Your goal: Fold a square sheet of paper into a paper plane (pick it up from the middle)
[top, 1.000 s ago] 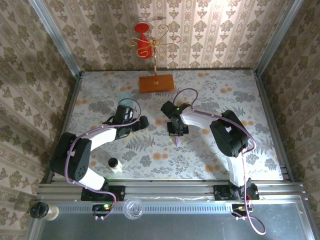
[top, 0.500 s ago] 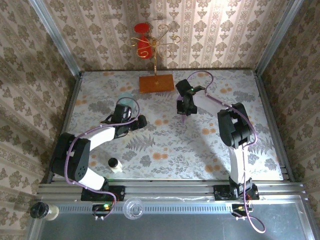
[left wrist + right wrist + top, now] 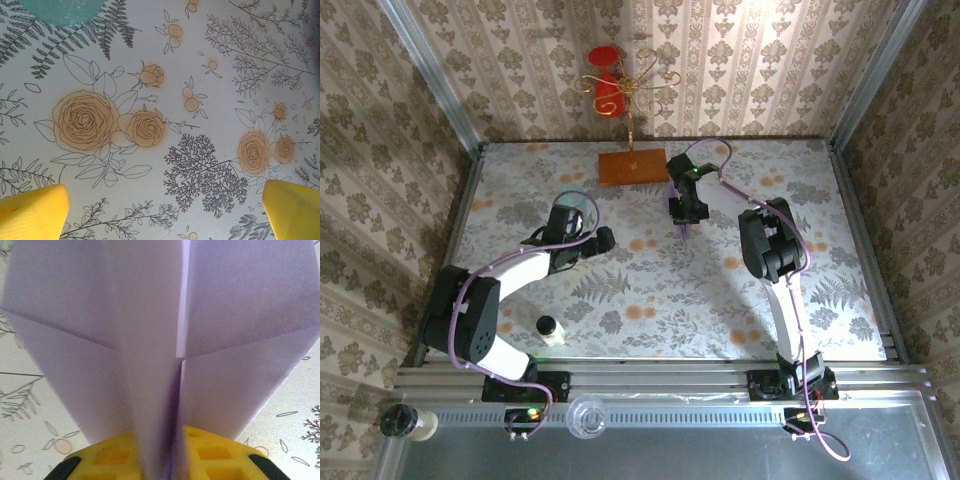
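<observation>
The paper plane (image 3: 165, 330) is a pale lilac dart with a lengthwise centre crease, and it looms close in the right wrist view. Its keel stands between the yellow fingers (image 3: 105, 456) of my right gripper (image 3: 161, 460), which is opening. From above, the right gripper (image 3: 685, 213) hangs just in front of the wooden board, with the plane's tip (image 3: 686, 232) poking out toward the near side. My left gripper (image 3: 582, 240) is open over the floral cloth, its yellow fingertips (image 3: 35, 210) wide apart with nothing between them.
The orange-brown wooden board (image 3: 633, 166) carries a gold wire stand (image 3: 632, 95) at the back centre. A pale teal cup (image 3: 572, 200) stands just beyond the left gripper. A small white bottle (image 3: 549, 329) is near the front left edge.
My right arm has carried the paper plane from the middle of the table toward the far side, up to the wooden board. The left arm has stayed still.
</observation>
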Tool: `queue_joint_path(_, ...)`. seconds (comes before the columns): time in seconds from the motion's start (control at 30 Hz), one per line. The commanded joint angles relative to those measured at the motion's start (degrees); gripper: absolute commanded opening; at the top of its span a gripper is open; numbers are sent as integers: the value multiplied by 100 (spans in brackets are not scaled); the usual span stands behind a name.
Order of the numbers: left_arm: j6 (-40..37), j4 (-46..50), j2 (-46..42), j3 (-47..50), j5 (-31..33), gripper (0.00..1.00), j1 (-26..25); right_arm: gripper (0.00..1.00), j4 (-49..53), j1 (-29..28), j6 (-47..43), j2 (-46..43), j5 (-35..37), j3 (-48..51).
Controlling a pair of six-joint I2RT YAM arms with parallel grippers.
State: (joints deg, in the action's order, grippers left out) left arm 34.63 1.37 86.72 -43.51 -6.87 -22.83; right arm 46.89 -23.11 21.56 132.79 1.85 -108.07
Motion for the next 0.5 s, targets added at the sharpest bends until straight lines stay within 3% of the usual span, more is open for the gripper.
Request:
queue_joint_path(0.0,-119,145,-19,-114,-93,100,16,25,404,23,-145,148,215,-113)
queue_joint_path(0.47,-133,161,-24,-102,-83,100,25,43,373,18,-62,409,482,-13)
